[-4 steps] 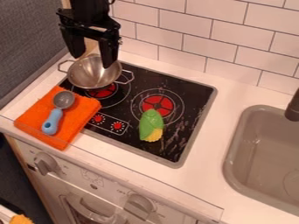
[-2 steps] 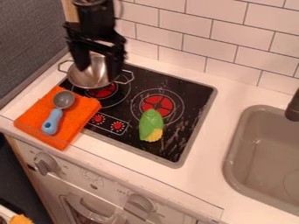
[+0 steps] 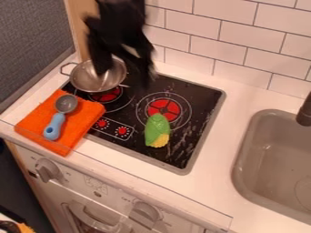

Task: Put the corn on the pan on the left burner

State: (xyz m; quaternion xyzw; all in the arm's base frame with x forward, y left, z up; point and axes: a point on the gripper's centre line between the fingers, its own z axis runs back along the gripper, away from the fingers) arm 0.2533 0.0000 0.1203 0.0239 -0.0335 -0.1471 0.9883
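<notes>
Currently, note the gripper point(image 3: 124, 76) over the back left of the stove point(image 3: 203, 98), pointing downward, with its two fingers spread apart in the open position. Read its height above the pan point(image 3: 91, 83) as uncertain; probably raised slightly clear of the rim. Find the pan, silver with wire handles, upright over the rear part of the left burner point(image 3: 106, 96). Locate the corn point(image 3: 158, 127) on the stove surface, at the front edge of the right burner point(image 3: 164, 109), green husk toward the burner and yellow end toward the front. Identify an orange cloth point(image 3: 85, 119) lying across the stove's front left corner and onto the white bench point(image 3: 243, 93). See a spoon point(image 3: 54, 126) with a blue handle resting on the cloth. Observe the grey sink point(image 3: 276, 159) at right, set into the bench.
</notes>
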